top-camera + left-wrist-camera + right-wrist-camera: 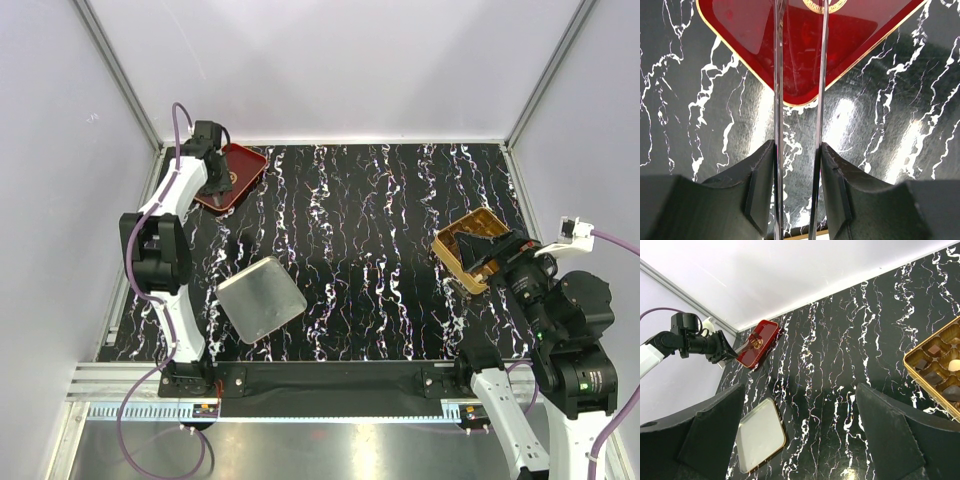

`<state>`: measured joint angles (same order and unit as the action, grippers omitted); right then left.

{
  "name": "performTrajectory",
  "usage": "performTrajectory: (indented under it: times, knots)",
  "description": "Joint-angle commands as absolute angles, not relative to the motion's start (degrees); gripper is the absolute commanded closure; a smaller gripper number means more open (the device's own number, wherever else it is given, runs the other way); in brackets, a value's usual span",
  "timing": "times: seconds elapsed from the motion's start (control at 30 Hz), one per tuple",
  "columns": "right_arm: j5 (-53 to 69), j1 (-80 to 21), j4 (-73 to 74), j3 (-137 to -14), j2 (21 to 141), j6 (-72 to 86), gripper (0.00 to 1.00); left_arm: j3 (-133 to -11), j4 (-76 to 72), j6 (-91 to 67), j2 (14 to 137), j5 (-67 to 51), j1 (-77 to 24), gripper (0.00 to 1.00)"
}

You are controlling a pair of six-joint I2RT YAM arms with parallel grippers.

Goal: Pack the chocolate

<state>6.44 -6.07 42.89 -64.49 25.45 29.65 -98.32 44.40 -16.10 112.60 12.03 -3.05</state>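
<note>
- the chocolate [934, 346] is sitting in the compartments of the gold box [920, 378], way over at the right edge of the right wrist view. There's a mix of dark brown and tan pieces plus a cream one
- in the overhead view that box is at middle right, and the right arm's wrist hangs over part of it, so you can't make out the pieces from up there
- right gripper [800, 390] has its claw spread wide with nothing in it, only table showing between the fingers
- left gripper [797, 160] is up at the upper left of the overhead view, and its claw is pinching a pair of thin metal tongs [778, 90]. The two blades are squeezed from outside with a gap left between them
- the tong blades reach out over the red tray [740, 30], which sits corner-on
- there's a small round gold-edged thing [822, 4] on the tray near the blades, honestly can't tell if it's a piece of candy
- a silvery square lid [760, 435] lies flat at lower left, well apart from both tray and box
- it's all sitting on a black table with white marble veins [840, 365]
</note>
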Motion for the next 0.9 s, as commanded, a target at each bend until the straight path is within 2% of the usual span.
performTrajectory:
  times: [0.0,0.43,0.87]
  knots:
    - [5.2,-6.5,40.8,-64.9,26.3,28.5,0.0,-101.8,41.7,-16.2,113.1,12.7,-2.6,0.58]
    - [4.9,-6.5,39.7,-63.4,26.6,28.0,0.0,-102.2,41.0,-16.2,114.0,10.9,-2.6,0.58]
    - [4.2,-6.5,39.6,-62.8,26.7,27.5,0.0,-104.4,41.7,-16.3,116.3,14.4,-2.6,0.58]
